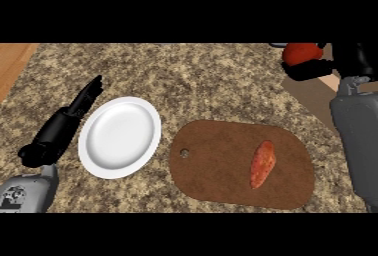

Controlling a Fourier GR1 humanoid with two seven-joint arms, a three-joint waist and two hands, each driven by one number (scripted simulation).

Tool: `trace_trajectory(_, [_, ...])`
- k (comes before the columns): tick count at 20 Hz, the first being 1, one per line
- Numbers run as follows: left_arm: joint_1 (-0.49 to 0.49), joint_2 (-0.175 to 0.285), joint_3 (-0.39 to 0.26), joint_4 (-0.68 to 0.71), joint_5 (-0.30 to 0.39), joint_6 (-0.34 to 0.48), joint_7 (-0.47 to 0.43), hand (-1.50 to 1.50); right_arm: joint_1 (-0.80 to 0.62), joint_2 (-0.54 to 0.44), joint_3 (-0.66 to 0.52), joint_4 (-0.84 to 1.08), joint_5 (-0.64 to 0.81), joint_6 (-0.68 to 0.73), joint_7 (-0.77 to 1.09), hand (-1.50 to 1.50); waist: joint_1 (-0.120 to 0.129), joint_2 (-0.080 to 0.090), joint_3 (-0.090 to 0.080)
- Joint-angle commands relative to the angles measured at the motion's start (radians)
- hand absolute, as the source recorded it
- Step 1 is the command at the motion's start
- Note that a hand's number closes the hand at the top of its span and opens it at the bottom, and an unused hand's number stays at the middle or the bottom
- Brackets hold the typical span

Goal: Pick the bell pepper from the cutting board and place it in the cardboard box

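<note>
While the right hand curls round the red bell pepper near the cardboard box's far edge (already off the cutting board), an early release could spill it onto the counter.

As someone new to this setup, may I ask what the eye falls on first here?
The brown cutting board at lower centre draws the eye, with one orange-red elongated vegetable lying on its right half. Left of it sits a white plate, with the left hand resting open beside it. At the top right, the right hand has its fingers curled round a red bell pepper.
</note>
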Motion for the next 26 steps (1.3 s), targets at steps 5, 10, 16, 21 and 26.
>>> trace_trajectory(5, [0.013, -0.032, -0.026, -0.019, -0.028, 0.002, 0.009, 0.00, -0.082, -0.145, -0.202, 0.255, -0.066, -0.071, -0.095, 1.50, 0.014, 0.006, 0.000])
trace_trajectory(10, [-0.082, -0.032, 0.003, 0.061, -0.024, 0.003, 0.011, 0.00, -0.127, -0.266, -0.176, 0.481, -0.002, -0.010, -0.183, 1.50, 0.017, 0.012, 0.000])
trace_trajectory(16, [-0.061, -0.036, 0.003, 0.065, -0.032, 0.004, -0.017, 0.00, -0.070, -0.342, -0.178, 0.646, -0.037, 0.187, -0.268, 1.50, 0.015, 0.012, 0.001])
trace_trajectory(21, [-0.061, -0.054, -0.023, 0.022, -0.038, -0.001, 0.023, 0.00, -0.150, -0.421, -0.155, 0.845, 0.004, 0.263, -0.356, 1.50, 0.039, 0.017, 0.002])
trace_trajectory(26, [-0.075, -0.061, -0.011, 0.063, -0.038, -0.001, -0.013, 0.00, -0.135, -0.471, -0.152, 0.959, 0.001, 0.344, -0.516, -1.50, 0.027, 0.017, 0.002])
